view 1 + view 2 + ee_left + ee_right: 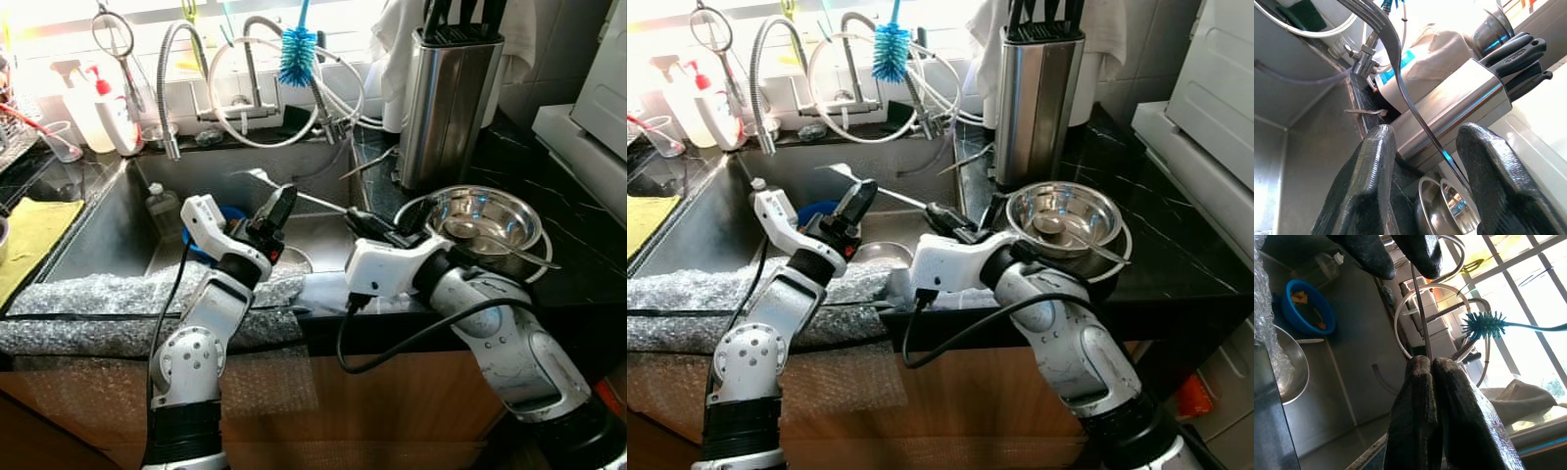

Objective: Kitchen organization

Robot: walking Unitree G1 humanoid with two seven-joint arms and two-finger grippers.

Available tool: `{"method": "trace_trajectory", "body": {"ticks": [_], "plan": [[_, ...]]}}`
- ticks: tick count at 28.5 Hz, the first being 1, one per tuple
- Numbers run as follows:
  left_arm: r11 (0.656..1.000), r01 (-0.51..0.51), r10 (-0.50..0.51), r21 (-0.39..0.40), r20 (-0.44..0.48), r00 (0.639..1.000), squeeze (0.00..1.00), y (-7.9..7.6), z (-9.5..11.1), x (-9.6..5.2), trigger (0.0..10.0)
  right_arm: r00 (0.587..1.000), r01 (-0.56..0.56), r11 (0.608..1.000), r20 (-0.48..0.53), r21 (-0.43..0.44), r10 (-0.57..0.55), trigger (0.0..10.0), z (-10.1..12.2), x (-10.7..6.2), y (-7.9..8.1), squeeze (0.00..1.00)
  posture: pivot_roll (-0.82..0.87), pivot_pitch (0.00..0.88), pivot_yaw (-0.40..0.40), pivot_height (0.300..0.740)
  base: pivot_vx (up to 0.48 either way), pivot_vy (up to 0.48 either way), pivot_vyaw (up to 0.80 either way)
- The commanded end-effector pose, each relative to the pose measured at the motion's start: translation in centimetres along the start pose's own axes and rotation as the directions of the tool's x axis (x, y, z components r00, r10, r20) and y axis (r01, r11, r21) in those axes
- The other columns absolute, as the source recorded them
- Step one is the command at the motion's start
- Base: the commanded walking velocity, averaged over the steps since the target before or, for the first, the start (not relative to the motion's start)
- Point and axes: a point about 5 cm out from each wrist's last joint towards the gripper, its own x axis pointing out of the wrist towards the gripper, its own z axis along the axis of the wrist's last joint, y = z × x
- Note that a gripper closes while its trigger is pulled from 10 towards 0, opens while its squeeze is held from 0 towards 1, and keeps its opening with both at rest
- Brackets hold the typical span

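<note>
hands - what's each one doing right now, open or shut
Left hand: open, fingers either side of the utensil's thin metal handle, not closed on it.
Right hand: shut on the utensil's handle.

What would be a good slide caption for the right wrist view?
Right claw shut on a thin metal utensil above the sink, blue bowl below.

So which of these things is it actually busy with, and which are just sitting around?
In use: thin metal utensil, pinched by right gripper; left gripper open around it.

Lying about: knife block, steel bowl, bottle brush, blue bowl, soap bottles.
</note>
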Motion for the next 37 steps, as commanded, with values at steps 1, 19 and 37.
{"method": "trace_trajectory", "body": {"ticks": [1, 19, 37], "plan": [[1.000, 0.012, -0.012, -0.003, 0.009, 1.000, 0.00, -0.34, 0.37, 0.22, 10.0, 0.999, -0.030, 1.000, 0.018, 0.004, 0.030, 10.0, 0.48, 0.17, 0.62, 0.00, -0.15, 0.000, 0.104, 0.740, 0.000, 0.000, 0.00], [0.997, -0.059, 0.063, -0.056, 0.077, 0.995, 0.00, 0.53, 1.23, 0.26, 4.4, 0.999, -0.035, 0.999, 0.018, 0.007, 0.035, 10.0, 0.60, 0.28, 0.66, 0.00, -0.14, 0.000, 0.102, 0.740, 0.000, 0.000, 0.00], [0.995, -0.066, 0.073, -0.079, 0.080, 0.994, 0.00, 0.66, 1.15, 0.36, 10.0, 0.997, -0.055, 0.998, 0.056, 0.007, 0.054, 10.0, 1.31, 0.31, 0.76, 0.00, -0.14, 0.000, 0.102, 0.740, 0.000, 0.000, 0.00]]}}
